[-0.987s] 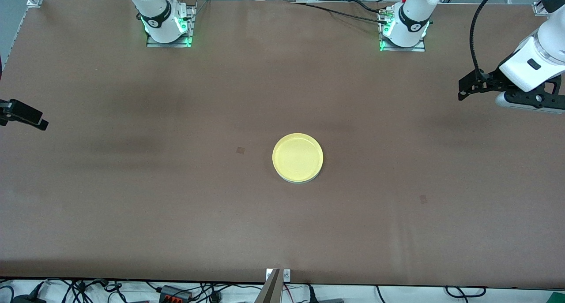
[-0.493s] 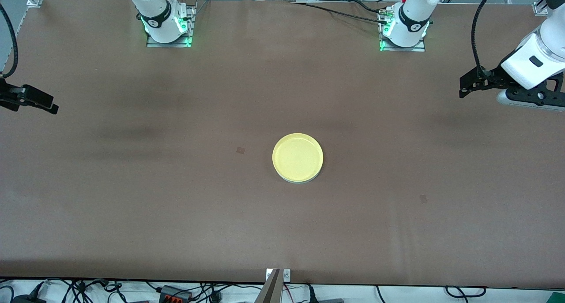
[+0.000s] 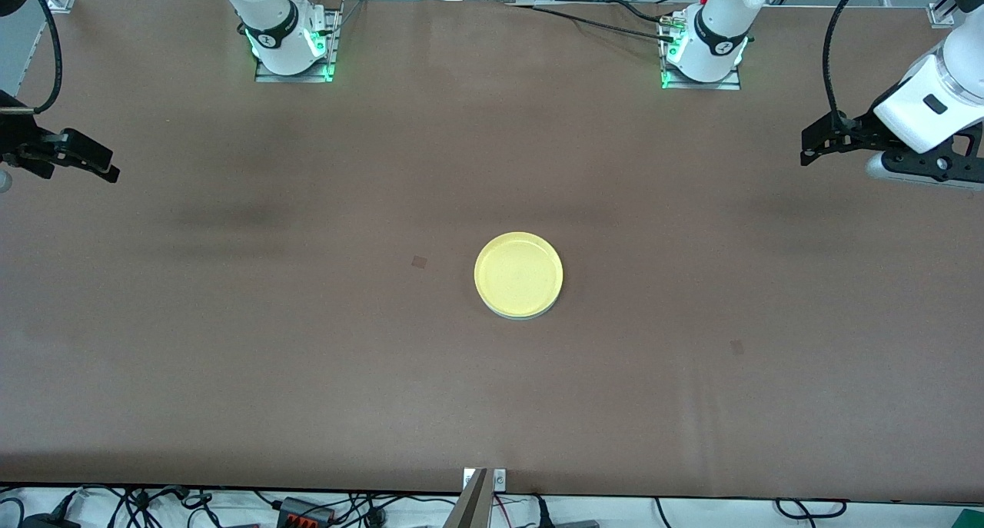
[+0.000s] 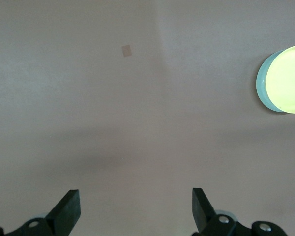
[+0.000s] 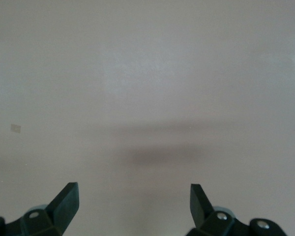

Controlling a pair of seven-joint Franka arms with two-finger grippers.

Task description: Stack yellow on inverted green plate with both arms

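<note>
Stack looks done: yellow [image 3: 518,273] sits on the green plate [image 4: 261,84] mid-table, only a thin mint crescent of the green showing under its rim in the left wrist view and along the edge nearer the front camera. Left gripper [image 3: 816,144] hangs over the table at the left arm's end, fingers spread wide, holding nothing. Right gripper [image 3: 91,161] hangs over the right arm's end, fingers also spread wide, holding nothing. Both are well apart from the plates. Judged step: retreat after placement, task essentially complete. Next move likely calls only for parking both arms; no regrasp seems needed, since yellow appears roughly centered and flat.
</note>
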